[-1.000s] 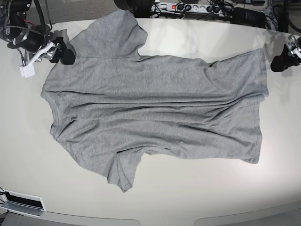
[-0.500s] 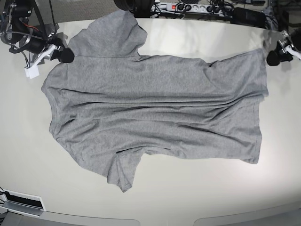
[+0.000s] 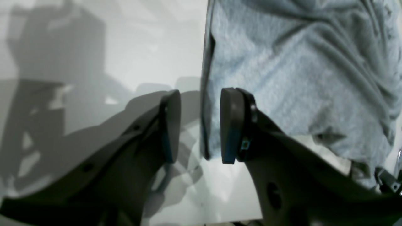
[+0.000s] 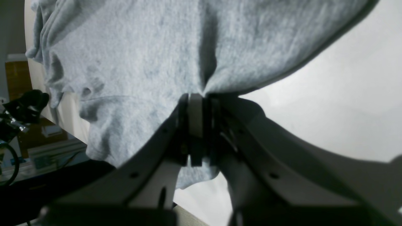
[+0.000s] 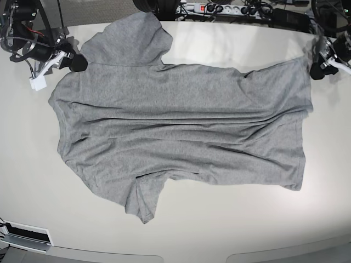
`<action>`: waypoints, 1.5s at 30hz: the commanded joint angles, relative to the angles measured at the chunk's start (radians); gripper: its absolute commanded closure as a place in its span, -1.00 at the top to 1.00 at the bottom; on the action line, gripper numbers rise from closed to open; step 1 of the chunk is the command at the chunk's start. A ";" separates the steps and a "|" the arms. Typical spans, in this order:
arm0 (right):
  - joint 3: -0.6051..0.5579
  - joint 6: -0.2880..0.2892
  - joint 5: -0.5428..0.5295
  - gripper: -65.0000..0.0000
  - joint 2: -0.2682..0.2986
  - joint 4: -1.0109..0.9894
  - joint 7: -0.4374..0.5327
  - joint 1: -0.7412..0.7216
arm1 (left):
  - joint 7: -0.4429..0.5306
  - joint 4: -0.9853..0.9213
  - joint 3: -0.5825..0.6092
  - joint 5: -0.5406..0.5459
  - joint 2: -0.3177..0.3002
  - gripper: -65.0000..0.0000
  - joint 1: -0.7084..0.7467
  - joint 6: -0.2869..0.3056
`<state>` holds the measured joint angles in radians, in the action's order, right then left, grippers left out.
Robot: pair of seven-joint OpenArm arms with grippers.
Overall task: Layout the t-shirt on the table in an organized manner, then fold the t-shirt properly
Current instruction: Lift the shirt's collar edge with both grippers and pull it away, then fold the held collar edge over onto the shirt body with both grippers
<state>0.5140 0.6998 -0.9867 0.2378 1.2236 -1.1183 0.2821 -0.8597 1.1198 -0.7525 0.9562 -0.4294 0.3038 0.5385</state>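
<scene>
Since the earlier frames the right gripper has closed on the t-shirt at its shoulder corner, and the left gripper has drawn up to the hem corner.

T-shirt lies spread on the table, plain grey side up, no lettering visible. Long axis runs across the base view; collar end toward that view's left, hem toward its right. One sleeve points to the far edge, the other to the near edge.

Right wrist view: right gripper jaws pressed together, pinching a fold of t-shirt cloth. The base view cannot show that pinch.

Left wrist view: left gripper jaws partly apart, straddling the t-shirt hem edge, holding nothing; bare table beside.
</scene>
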 commanded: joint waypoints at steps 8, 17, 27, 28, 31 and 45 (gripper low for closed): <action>0.003 -0.002 -0.012 -1.00 0.015 0.008 -0.028 0.001 | -0.023 -0.045 0.131 0.039 -0.019 -0.30 -0.012 0.037; 0.003 -0.002 -0.013 -1.00 0.015 0.024 -0.058 0.001 | -0.040 -0.045 0.200 0.043 -0.023 -1.00 -0.050 -0.006; 0.003 -0.002 -0.061 -1.00 0.125 0.284 -0.092 0.071 | -0.232 0.016 0.201 0.204 -0.118 -1.00 -0.057 0.097; 0.003 -0.002 -0.061 -1.00 0.136 0.300 -0.095 0.077 | -0.249 0.027 0.201 0.233 -0.132 -1.00 -0.051 0.116; 0.003 -0.002 -0.065 -1.00 0.166 0.315 -0.109 0.092 | -0.275 0.071 0.201 0.284 -0.173 -1.00 -0.027 0.156; 0.003 -0.002 -0.254 -1.00 0.180 0.315 -0.248 0.161 | -0.372 0.364 0.200 0.439 -0.241 -1.00 0.209 0.160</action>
<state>0.5106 0.6930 -1.2133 0.3992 1.5223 -1.3693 0.4435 -1.2350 1.4704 -0.5430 1.3758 -0.6491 0.5106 0.6899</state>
